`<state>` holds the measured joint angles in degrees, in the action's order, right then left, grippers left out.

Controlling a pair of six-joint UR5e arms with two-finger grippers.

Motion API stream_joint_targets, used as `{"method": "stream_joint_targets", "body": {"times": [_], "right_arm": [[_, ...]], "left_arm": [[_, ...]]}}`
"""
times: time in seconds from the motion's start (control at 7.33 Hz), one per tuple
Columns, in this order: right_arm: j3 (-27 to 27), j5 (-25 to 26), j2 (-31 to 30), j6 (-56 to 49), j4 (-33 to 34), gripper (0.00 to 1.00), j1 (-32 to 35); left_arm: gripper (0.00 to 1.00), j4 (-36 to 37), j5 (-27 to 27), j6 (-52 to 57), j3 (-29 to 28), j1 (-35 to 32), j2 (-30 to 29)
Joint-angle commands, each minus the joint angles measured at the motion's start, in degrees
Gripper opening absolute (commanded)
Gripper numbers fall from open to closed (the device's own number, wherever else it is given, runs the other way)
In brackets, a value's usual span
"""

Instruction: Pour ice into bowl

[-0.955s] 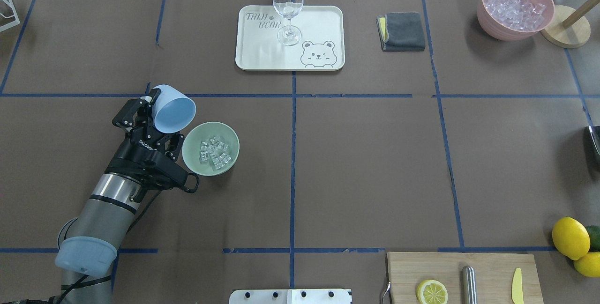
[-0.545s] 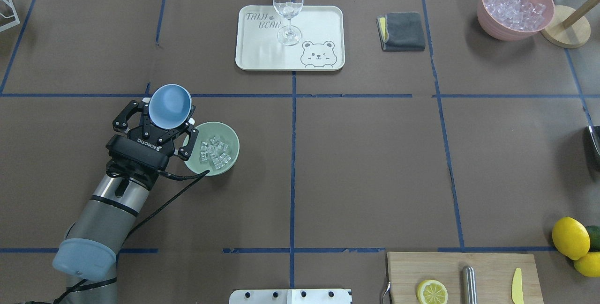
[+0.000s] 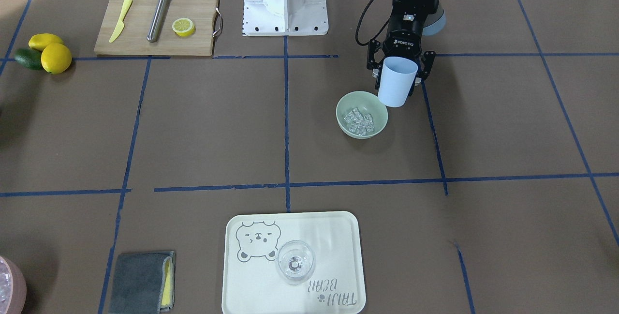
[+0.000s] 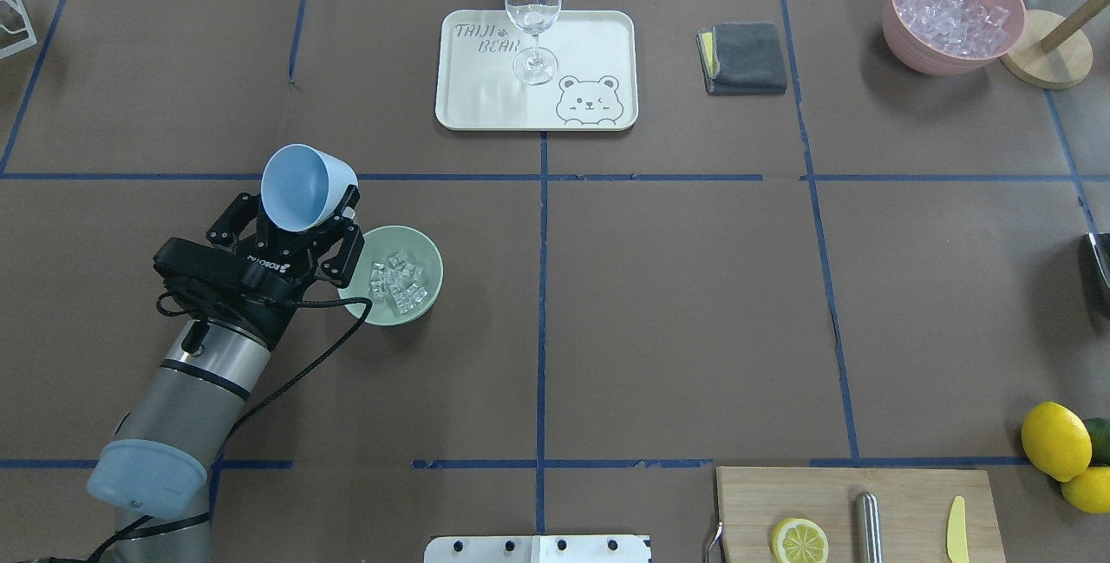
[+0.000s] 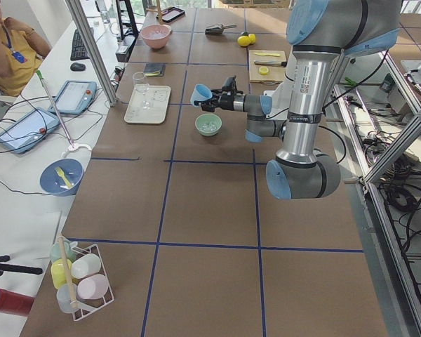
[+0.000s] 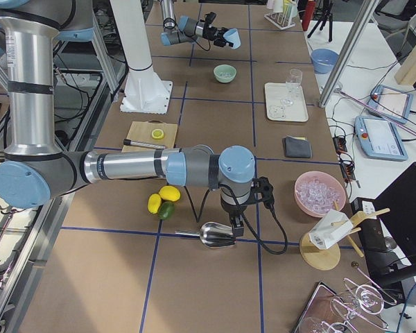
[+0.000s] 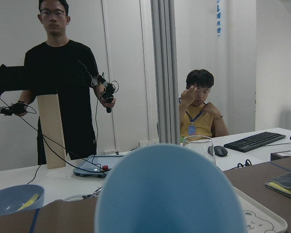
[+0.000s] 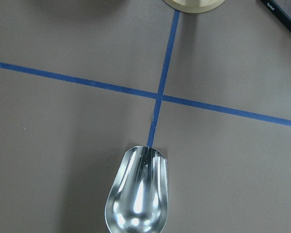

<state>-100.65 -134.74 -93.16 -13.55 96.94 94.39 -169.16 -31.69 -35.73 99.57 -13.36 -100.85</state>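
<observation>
We saw the left claw pinching the light blue cup low on its body, one finger on each side. The cup's mouth was turned upward at a slight tilt. The cup hung above the tabletop, just left of the bowl. The bowl stood on the tabletop's left half, and the ice lay inside it as a cluster of small clear cubes. At the far edge sat a cream tray carrying a wine glass, with a grey cloth and a pink tub to its right. The right claw stood close by a metal scoop at the right end; it was spread wide.
</observation>
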Motion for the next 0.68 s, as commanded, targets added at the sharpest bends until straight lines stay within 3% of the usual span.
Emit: {"method": "stream_joint_targets", "body": {"times": [0.0,0.41,0.55], "right_arm": [[-0.3,0.1,-0.8,0.1,0.0,1.0,0.0],[-0.2,0.1,-1.0,0.1,0.0,1.0,0.5],[-0.2,0.1,-1.0,0.1,0.0,1.0,0.5]], "left_arm": [[0.0,0.0,-5.3,-15.1,0.0,-0.6,7.0],[0.0,0.0,-13.1,-15.8,-0.1,-5.3,22.1],[0.0,0.0,-17.7,-17.7,-0.9,-8.8,24.8]]}}
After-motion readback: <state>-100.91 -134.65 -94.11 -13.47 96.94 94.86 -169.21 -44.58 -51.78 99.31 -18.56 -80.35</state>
